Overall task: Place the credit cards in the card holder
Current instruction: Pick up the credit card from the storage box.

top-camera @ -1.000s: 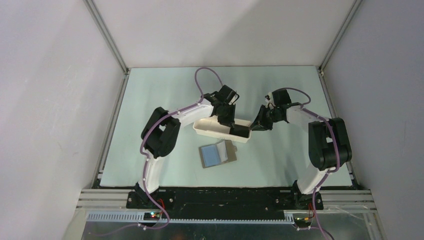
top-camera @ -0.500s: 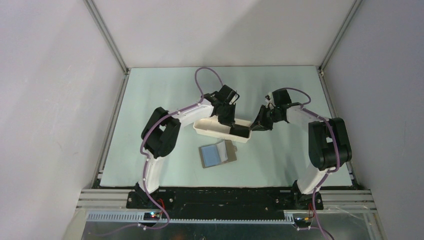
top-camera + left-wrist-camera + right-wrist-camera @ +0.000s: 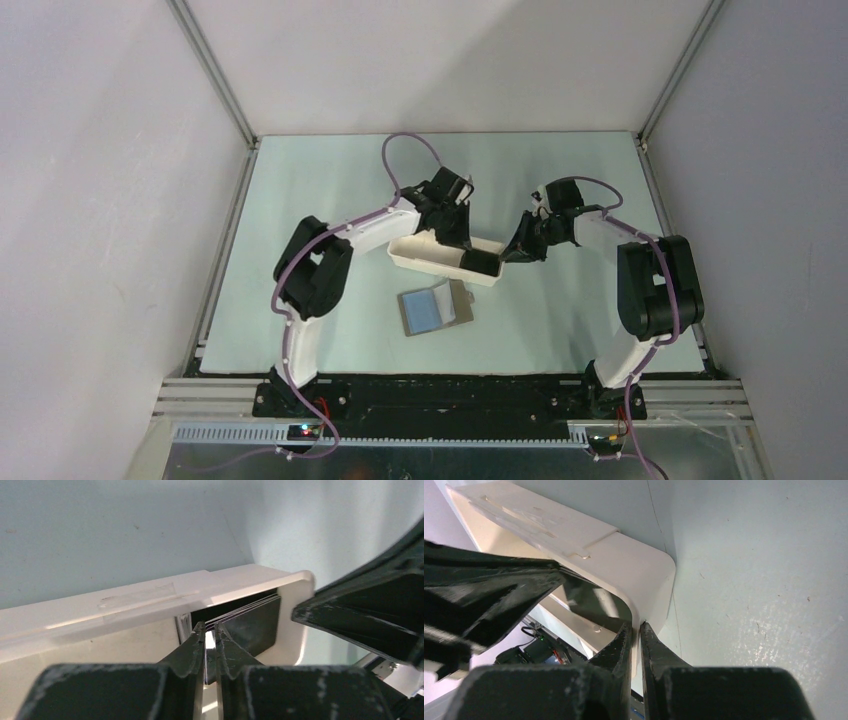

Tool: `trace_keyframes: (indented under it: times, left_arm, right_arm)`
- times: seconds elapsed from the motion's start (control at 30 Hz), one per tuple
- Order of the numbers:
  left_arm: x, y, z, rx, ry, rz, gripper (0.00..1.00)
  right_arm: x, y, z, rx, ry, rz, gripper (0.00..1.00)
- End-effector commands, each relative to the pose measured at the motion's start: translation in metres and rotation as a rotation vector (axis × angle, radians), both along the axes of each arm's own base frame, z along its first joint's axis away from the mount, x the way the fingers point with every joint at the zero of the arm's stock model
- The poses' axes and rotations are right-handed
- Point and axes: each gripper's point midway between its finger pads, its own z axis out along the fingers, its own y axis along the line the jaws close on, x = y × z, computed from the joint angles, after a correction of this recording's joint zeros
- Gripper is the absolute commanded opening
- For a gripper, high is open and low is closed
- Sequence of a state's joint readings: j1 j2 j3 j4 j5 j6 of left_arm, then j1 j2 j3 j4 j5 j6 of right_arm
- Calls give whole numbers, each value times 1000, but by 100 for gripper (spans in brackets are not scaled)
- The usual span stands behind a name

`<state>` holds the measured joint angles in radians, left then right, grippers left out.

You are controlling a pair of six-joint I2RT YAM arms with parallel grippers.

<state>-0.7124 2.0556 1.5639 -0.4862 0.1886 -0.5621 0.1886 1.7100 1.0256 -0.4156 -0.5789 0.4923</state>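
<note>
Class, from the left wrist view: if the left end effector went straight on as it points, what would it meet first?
The left end effector would meet the dark credit cards standing in the white tray; one card's edge sits between its fingertips. Beyond them, probably the tray's end wall.

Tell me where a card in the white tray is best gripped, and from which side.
By its top edge, from above. The credit cards stand on edge at one end of the tray, walls close around them, so only their upper edges are free. The left gripper straddles one that way.
</note>
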Motion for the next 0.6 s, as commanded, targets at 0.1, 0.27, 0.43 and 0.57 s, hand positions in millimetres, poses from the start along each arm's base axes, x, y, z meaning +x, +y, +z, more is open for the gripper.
trace_keyframes:
  times: [0.1,0.27,0.43,0.57]
  left_arm:
    - [-6,-31,73,-194,-99,-65,13]
    - [-11,-41,72,-232,-57,-104,13]
    - [-14,-43,61,-226,-26,-112,15]
    - [-17,-38,50,-205,-11,-109,18]
  right_arm:
    - [10,14,20,69,-62,46,3]
    - [11,14,21,76,-62,45,3]
    - [12,13,23,83,-65,41,3]
    - [12,13,24,88,-66,45,3]
